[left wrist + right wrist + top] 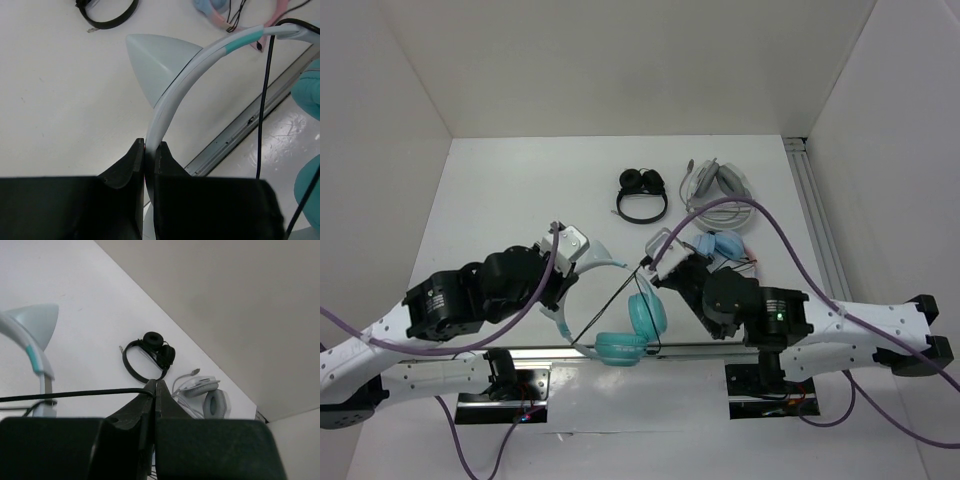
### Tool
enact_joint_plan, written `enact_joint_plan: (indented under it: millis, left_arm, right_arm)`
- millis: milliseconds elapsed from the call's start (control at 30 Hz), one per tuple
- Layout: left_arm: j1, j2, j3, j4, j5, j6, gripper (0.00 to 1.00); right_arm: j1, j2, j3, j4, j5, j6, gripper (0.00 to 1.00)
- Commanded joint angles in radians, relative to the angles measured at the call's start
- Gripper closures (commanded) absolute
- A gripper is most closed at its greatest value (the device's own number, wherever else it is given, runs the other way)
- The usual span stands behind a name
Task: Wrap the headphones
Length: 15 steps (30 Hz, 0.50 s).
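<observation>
The headphones (645, 313) have two teal round cups and are held up in the air near the table's front edge between the arms. Their white-and-pale-blue headband (190, 70) rises up to the left, with a pointed ear (155, 60) on it. My left gripper (150, 150) is shut on the headband and also shows in the top view (560, 264). My right gripper (154, 386) is shut on the thin black cable (75, 394), which runs taut to the left. In the top view the right gripper (651, 261) sits just above the cups, and the cable (605, 305) slants down-left from it.
A small all-black pair (642, 192) and a grey-white headset (720, 185) lie at the back. A pair with light blue cups (720, 245) lies right beside the right gripper. A metal rail (700, 348) runs along the front, and another (815, 220) along the right wall.
</observation>
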Motion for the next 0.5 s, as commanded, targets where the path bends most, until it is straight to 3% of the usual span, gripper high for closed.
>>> enact_joint_plan:
  millis: [0, 267, 367, 433, 467]
  left_arm:
    - [-0.003, -0.012, 0.012, -0.066, 0.131, 0.078, 1.00]
    - [-0.003, -0.043, 0.057, -0.094, 0.064, 0.055, 1.00]
    - [-0.003, -0.052, 0.082, -0.106, -0.013, 0.029, 1.00]
    - [-0.003, -0.078, 0.091, -0.115, -0.051, 0.000, 1.00]
    - [-0.003, -0.078, 0.091, -0.115, -0.064, 0.000, 1.00]
  right_arm:
    - [-0.077, 0.010, 0.048, 0.174, -0.004, -0.052, 1.00]
    - [-0.227, 0.068, 0.048, 0.171, -0.145, 0.007, 1.00]
    - [-0.285, 0.117, 0.064, 0.145, -0.257, 0.054, 1.00]
    - [-0.426, 0.192, 0.101, 0.130, -0.355, 0.141, 1.00]
    - [-0.426, 0.222, 0.123, 0.119, -0.407, 0.172, 1.00]
